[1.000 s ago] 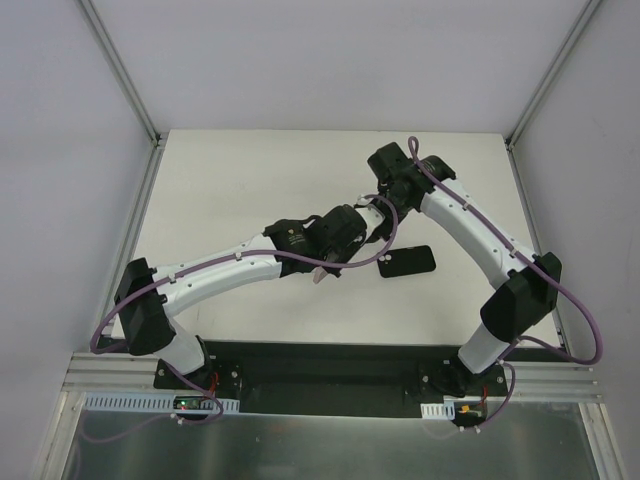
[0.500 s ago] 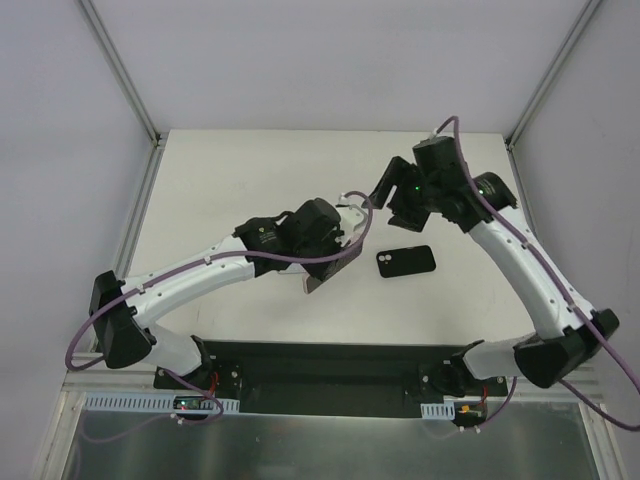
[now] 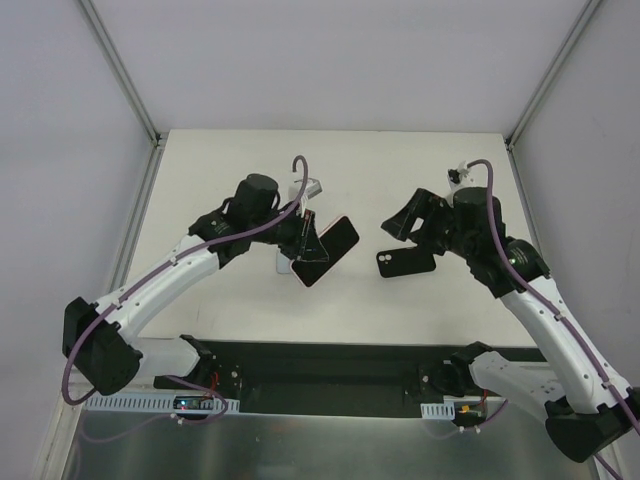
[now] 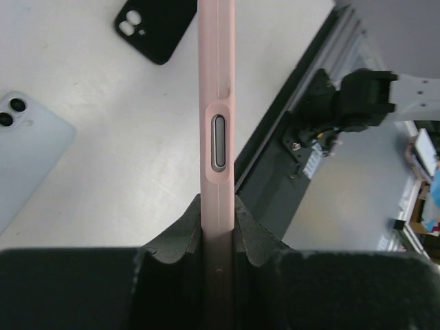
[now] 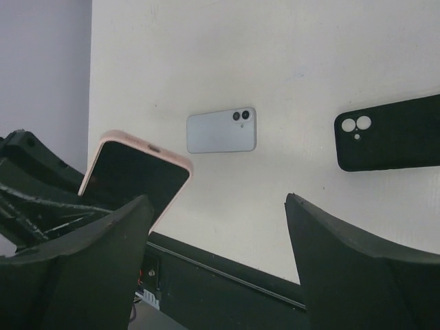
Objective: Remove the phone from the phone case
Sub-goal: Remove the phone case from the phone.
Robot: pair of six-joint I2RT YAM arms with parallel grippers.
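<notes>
A phone in a pink phone case (image 3: 326, 250), dark screen showing, hangs tilted above the table. My left gripper (image 3: 306, 226) is shut on its lower end; in the left wrist view the pink edge (image 4: 218, 103) with its grey side button runs up from between the fingers (image 4: 180, 237). My right gripper (image 3: 398, 222) stands open and empty to the right, apart from the phone. From the right wrist view the pink-cased phone (image 5: 134, 175) shows at the left, beyond the open gripper (image 5: 216, 201).
An empty black phone case (image 3: 405, 262) lies on the table under my right gripper, also in the wrist views (image 5: 392, 134) (image 4: 152, 27). A light blue phone (image 5: 221, 130) lies camera side up, partly under the held phone (image 3: 284, 264). A black rail (image 3: 320, 365) bounds the near edge.
My right gripper has opened and drawn back to the right. The left arm has risen with the pink-cased phone, which still hangs partly over the light blue phone on the table.
</notes>
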